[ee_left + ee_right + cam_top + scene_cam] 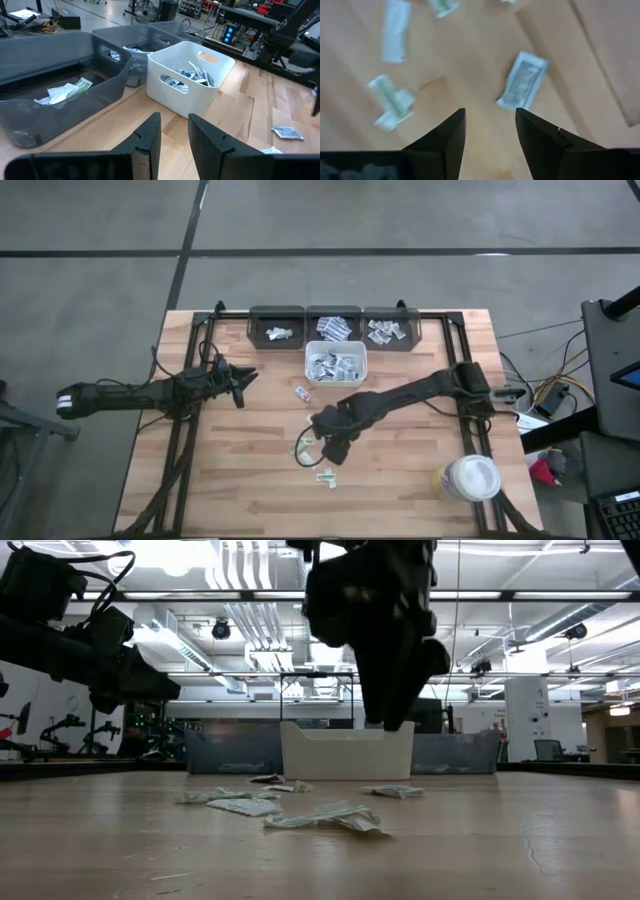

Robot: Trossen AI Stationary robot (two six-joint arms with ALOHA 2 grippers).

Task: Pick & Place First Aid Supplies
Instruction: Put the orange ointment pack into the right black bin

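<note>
Low view, nearest: loose small flat white sachets with green print (322,817) lie on the wooden table (520,840), in front of the white plastic bin (347,751).
High view, right gripper (335,448): hovers over the loose sachets, well short of the bins.
High view, left gripper (243,383): waits at the table's left side.
High view, progress: white bin and three dark grey bins (275,327) already hold sachets; several remain loose, so sorting looks partly done.
Left wrist view: fingers parted, nothing between them.
Right wrist view: fingers (447,137) spread, empty; several sachets lie on the wood beyond them.
</note>
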